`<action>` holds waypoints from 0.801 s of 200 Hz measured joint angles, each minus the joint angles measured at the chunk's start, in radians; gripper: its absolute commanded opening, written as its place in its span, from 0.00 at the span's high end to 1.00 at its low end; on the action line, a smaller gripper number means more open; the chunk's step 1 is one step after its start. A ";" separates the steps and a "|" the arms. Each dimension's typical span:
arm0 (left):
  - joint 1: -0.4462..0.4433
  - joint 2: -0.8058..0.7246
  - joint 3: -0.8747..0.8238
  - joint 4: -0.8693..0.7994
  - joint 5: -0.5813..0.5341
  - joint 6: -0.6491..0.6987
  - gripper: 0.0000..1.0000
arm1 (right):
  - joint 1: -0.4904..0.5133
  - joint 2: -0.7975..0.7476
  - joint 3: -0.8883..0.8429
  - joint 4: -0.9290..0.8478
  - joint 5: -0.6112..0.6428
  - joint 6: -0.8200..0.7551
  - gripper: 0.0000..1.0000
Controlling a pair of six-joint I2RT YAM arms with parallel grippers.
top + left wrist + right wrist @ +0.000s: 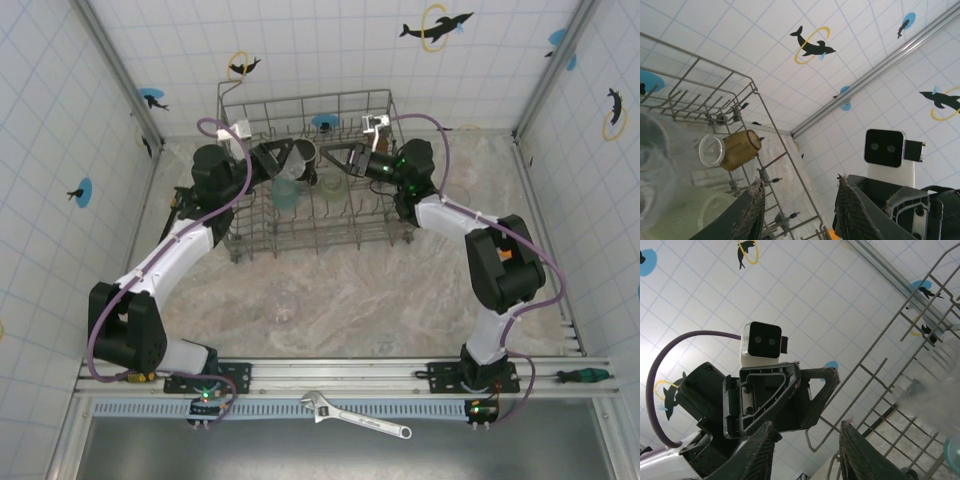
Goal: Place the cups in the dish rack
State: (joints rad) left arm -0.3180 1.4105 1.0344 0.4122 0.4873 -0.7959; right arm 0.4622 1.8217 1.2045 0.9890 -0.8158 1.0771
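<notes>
My left gripper point(800, 200) hung over the dish rack point(310, 228), fingers spread with nothing between them. My right gripper point(807, 432) faced it from close by, its fingers also apart and empty. Inside the rack an amber tumbler point(742, 149) lay on its side, a clear glass point(710, 150) at its mouth, with a pale green cup point(690, 217) near them.

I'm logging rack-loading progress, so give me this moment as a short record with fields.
Rack: dish rack, far centre of table
In rack: amber tumbler, clear glass beside it, pale green cup
On table before rack: what looks like a second glass
Left gripper: open, empty, above rack
Right gripper: open, empty, facing left gripper
</notes>
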 measured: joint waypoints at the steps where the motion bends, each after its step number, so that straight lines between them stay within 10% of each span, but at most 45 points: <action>1: 0.000 0.000 0.000 -0.002 -0.002 0.002 0.58 | 0.000 0.000 0.000 -0.002 0.000 -0.002 0.60; 160: 0.000 0.006 0.014 -0.135 -0.079 0.110 0.38 | 0.029 -0.068 0.051 -0.513 0.171 -0.401 0.53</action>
State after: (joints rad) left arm -0.3176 1.4166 1.0485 0.2775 0.4088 -0.6857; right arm 0.4908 1.7535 1.2560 0.4759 -0.6449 0.6765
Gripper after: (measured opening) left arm 0.591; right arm 0.461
